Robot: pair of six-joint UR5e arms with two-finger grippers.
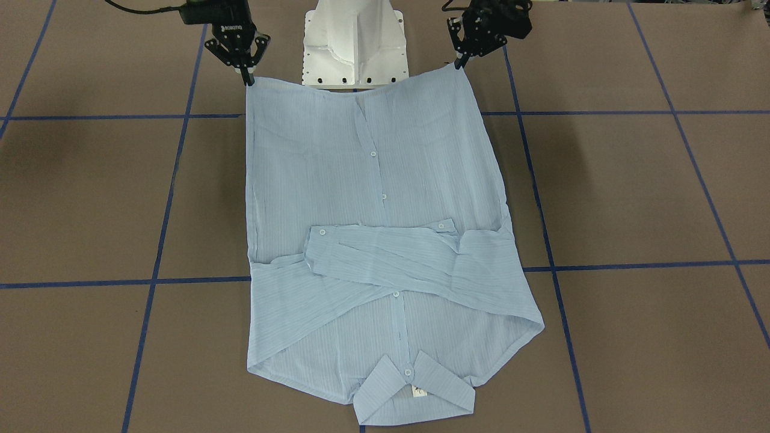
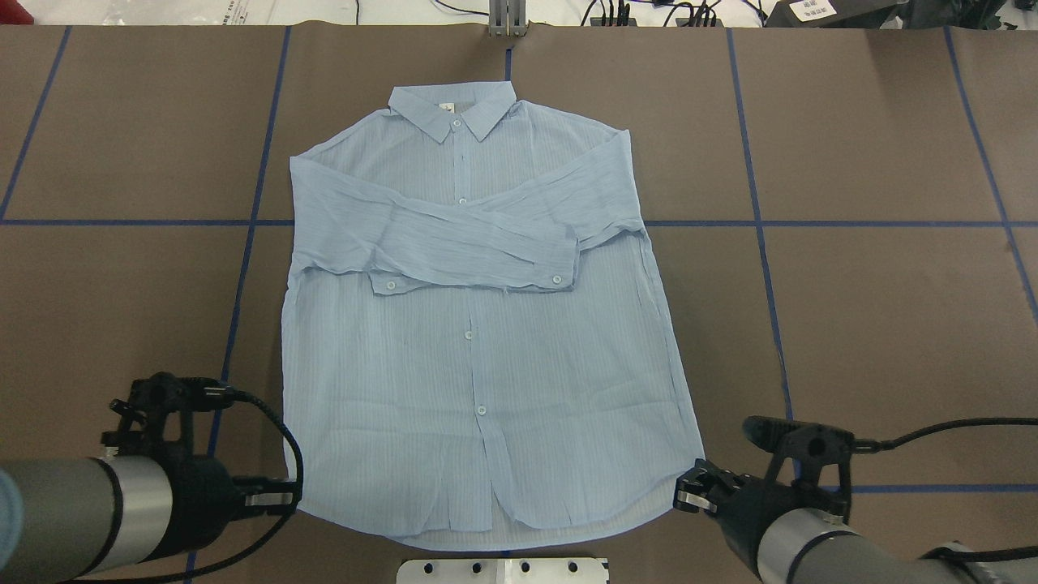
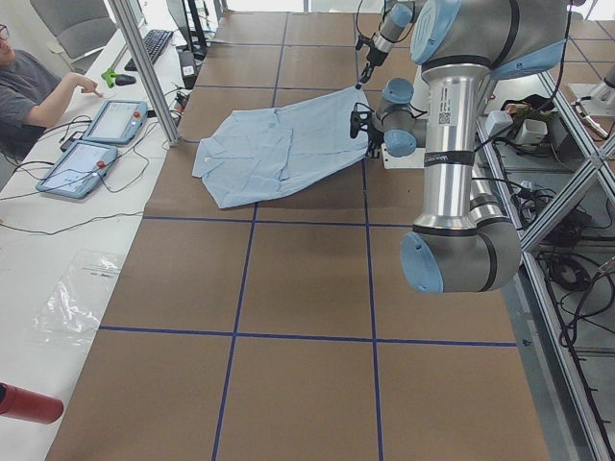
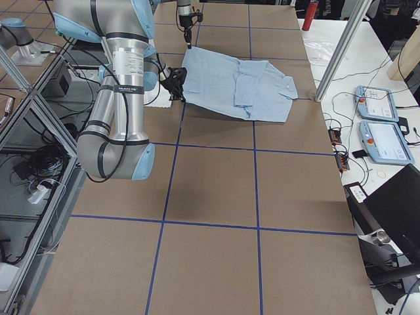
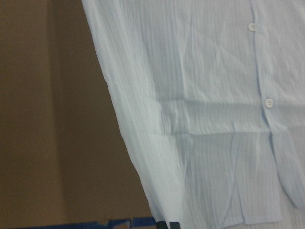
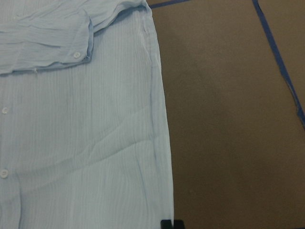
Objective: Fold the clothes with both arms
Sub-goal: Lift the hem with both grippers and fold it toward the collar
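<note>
Collar (image 1: 415, 394) near, shirt (image 1: 373, 180) spread out, its far hem corners pinched tight by left gripper (image 1: 460, 62) and right gripper (image 1: 248, 80)

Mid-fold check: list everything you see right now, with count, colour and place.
shirt: one, pale blue, spread on the table, sleeves crossed over its front
table: one, brown with blue tape lines, under the shirt
pedestal: one, white, by the hem between the arms
tablets: two, grey, side bench
operator: one, grey top, at that bench
bottle: one, red, bench's near end
left tool: one, black, shut on a hem corner
right tool: one, black, shut on the other hem corner
</note>
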